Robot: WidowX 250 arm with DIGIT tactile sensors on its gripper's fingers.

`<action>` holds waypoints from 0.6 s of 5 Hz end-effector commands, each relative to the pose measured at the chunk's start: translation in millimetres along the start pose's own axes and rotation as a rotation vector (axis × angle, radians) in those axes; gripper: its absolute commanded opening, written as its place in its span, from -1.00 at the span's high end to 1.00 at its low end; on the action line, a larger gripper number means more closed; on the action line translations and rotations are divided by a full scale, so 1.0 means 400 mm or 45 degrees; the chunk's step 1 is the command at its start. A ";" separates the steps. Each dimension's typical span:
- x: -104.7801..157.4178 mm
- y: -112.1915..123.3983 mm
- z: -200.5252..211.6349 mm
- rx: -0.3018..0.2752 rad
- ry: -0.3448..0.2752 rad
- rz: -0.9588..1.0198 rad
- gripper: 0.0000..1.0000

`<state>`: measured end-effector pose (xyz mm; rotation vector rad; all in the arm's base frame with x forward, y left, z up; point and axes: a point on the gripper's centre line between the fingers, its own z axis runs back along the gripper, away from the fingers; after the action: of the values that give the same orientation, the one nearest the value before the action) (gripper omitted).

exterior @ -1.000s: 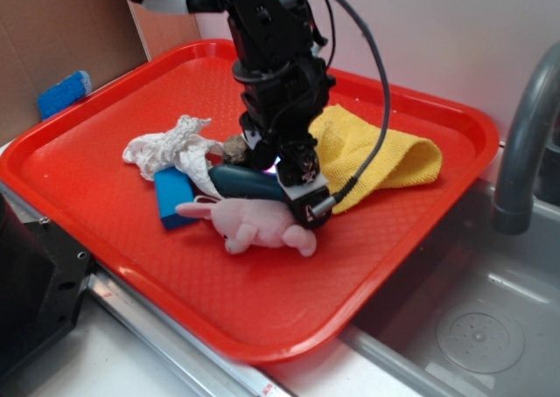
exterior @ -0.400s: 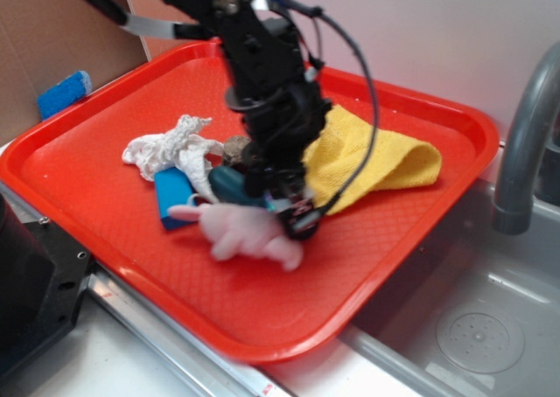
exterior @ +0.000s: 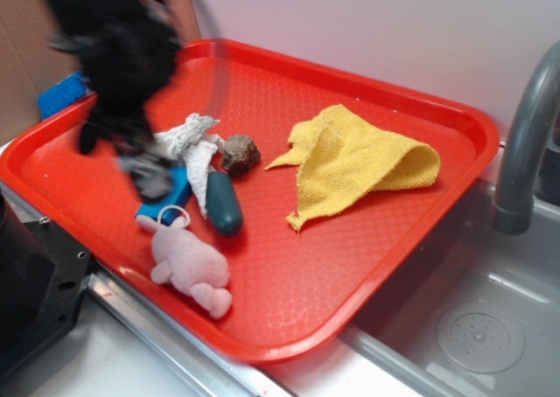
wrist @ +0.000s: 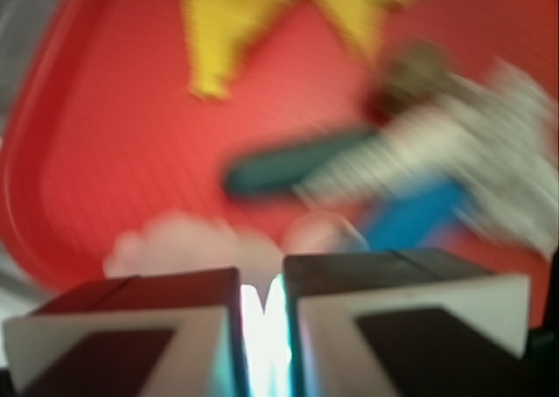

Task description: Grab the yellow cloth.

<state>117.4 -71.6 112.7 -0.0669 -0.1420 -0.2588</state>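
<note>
The yellow cloth lies crumpled and partly folded on the right half of the red tray, with nothing touching it. My gripper is a dark motion blur over the tray's left side, well to the left of the cloth. In the wrist view the jaws stand almost together with only a thin bright slit and nothing held. That view shows the yellow cloth far ahead at the top.
A pink plush toy lies near the tray's front edge. A teal object, a blue block, a white lacy rag and a brown lump cluster left of centre. A grey faucet and sink are on the right.
The arm has swung fast from the tray's middle to its left side, uncovering the yellow cloth. The pink toy has shifted left and toward the front edge.
</note>
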 end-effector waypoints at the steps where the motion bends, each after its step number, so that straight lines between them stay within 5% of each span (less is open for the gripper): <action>1: 0.123 0.047 0.109 -0.003 0.055 0.159 -1.00; 3: 0.123 0.047 0.109 -0.003 0.055 0.159 -1.00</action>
<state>164.9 -55.3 155.1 -0.0685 -0.0705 -0.1338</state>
